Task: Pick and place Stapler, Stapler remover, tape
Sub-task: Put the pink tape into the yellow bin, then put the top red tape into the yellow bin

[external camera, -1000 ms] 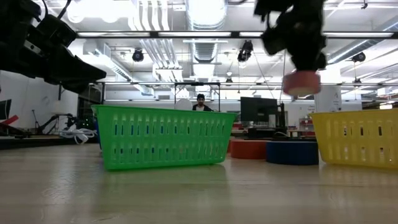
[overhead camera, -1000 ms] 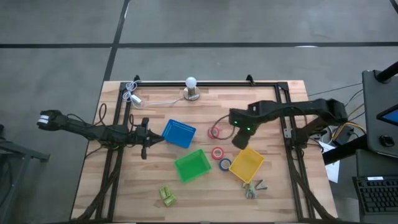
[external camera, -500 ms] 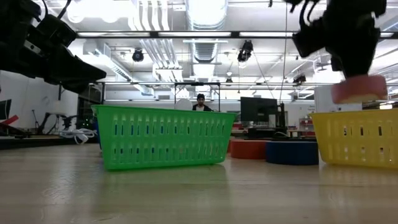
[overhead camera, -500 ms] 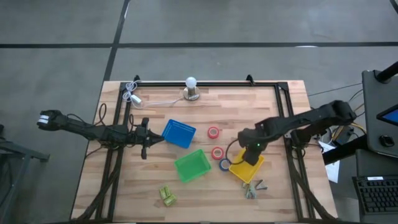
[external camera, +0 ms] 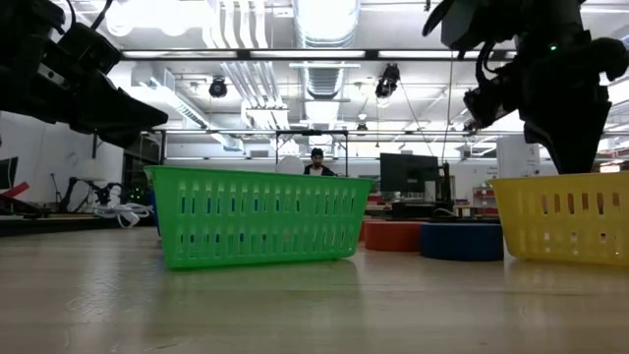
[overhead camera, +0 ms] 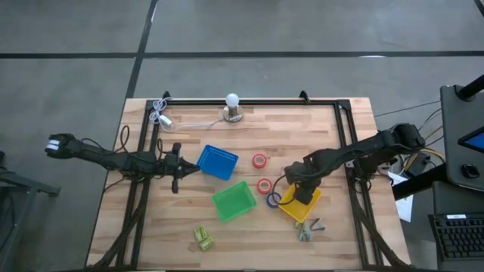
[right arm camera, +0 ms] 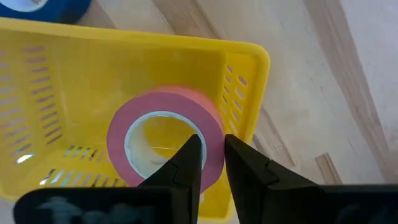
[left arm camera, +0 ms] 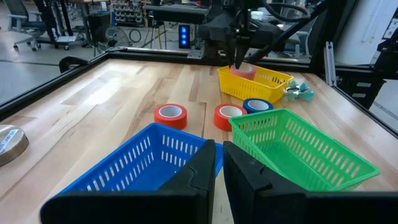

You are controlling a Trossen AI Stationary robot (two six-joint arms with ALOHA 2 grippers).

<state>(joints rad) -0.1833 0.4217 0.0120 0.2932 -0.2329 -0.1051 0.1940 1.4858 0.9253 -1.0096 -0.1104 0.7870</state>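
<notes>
My right gripper [right arm camera: 213, 146] reaches down into the yellow bin [overhead camera: 308, 205] and is shut on a red tape roll [right arm camera: 163, 144]; in the low view the bin wall [external camera: 565, 228] hides the roll. Two more red rolls [overhead camera: 259, 160] [overhead camera: 264, 186] and a blue roll [overhead camera: 273, 199] lie flat on the table between the bins. The left gripper [overhead camera: 175, 168] hovers shut beside the blue bin [overhead camera: 218, 162], touching nothing. Yellow-green staplers [overhead camera: 202, 238] lie near the front edge, and grey-teal staple removers [overhead camera: 306, 229] lie in front of the yellow bin. My right gripper pinches the wall of the red roll [right arm camera: 208, 134], with one finger [right arm camera: 191, 158] in its pale centre hole and the other finger [right arm camera: 245, 163] outside. The fingers come from above, pointing down. The roll lies level inside the yellow bin; whether it rests on the floor I cannot tell.
A green bin [overhead camera: 234, 200] stands between the blue and yellow bins. A lamp with a white bulb [overhead camera: 233, 104] and a coiled cable [overhead camera: 160, 113] sit at the far edge. A black frame [overhead camera: 344, 121] runs along the table's sides. Bare wood shows at the front left.
My right gripper has carried the red roll from above the table's middle toward the near edge, over the yellow bin, then down into it. In the low view the roll has sunk behind the bin wall. The left arm has kept still.
</notes>
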